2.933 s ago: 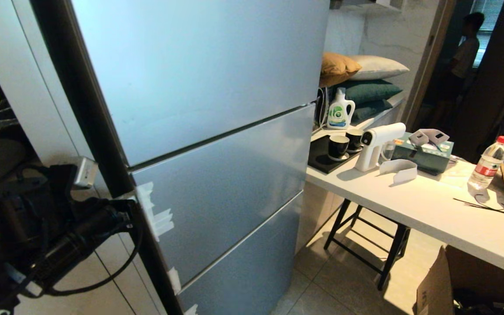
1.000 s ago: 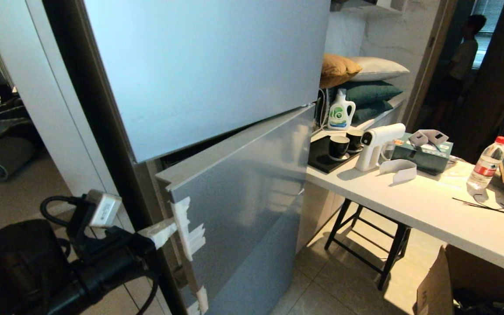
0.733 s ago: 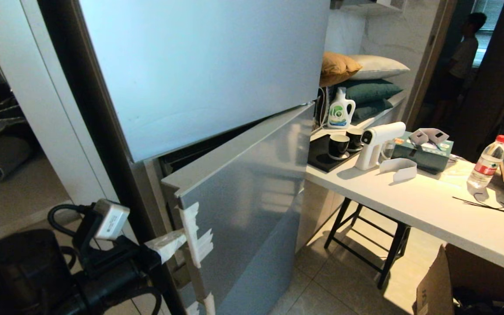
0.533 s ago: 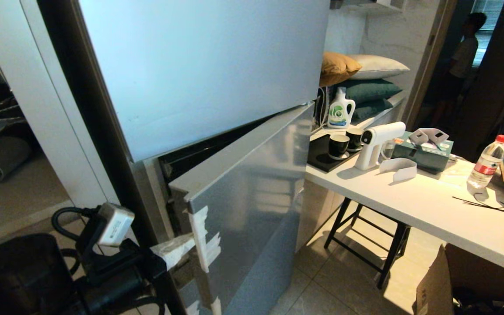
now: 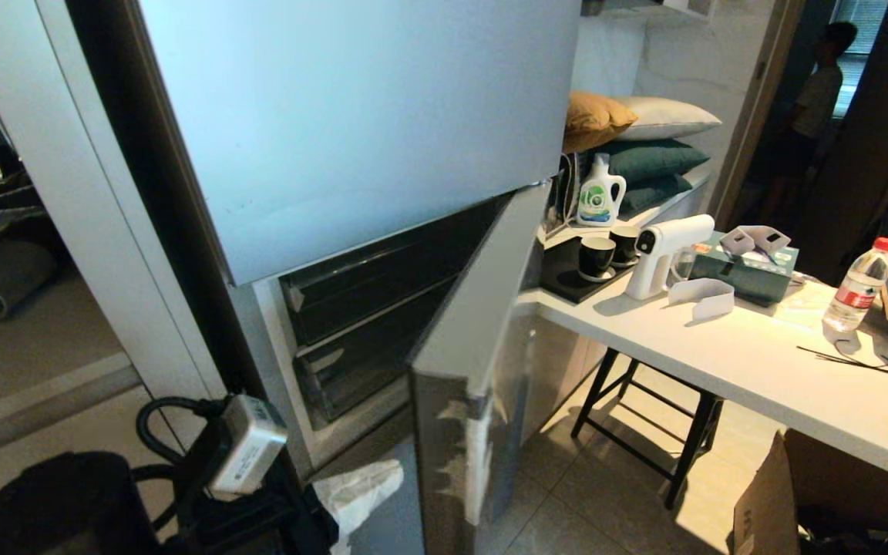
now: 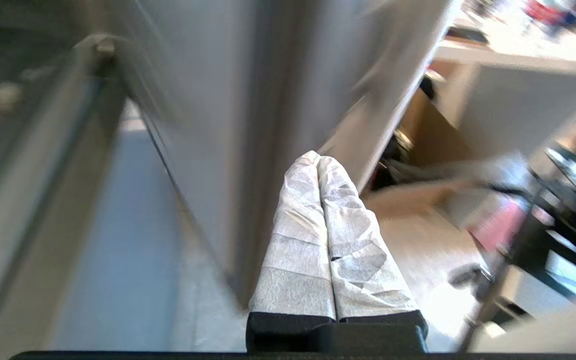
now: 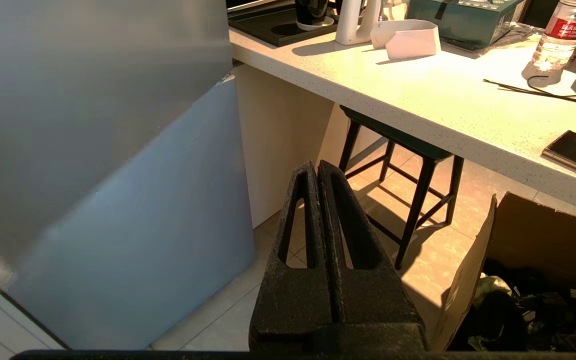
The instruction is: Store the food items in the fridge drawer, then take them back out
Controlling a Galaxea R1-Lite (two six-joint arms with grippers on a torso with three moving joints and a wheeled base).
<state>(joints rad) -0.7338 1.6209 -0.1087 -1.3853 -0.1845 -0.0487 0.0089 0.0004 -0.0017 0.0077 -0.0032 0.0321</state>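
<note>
Behind the fridge's swung-open door [image 5: 459, 324], dark clear-fronted drawers [image 5: 367, 308] show; both grippers' fingers [image 6: 318, 225] are closed, empty.

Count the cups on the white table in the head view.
2. Both cups sit on the dark tray at the table's fridge end: one nearer, one just behind it. Others may be hidden behind the white spray gun.

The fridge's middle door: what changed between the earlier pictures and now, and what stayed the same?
The middle fridge door went from shut to swung wide open, baring two dark drawers. The left claw, shut with white-wrapped fingertips, was at the door's taped edge as it opened and travelled down and rightward with it. The table, white spray gun and water bottle stayed put.
</note>
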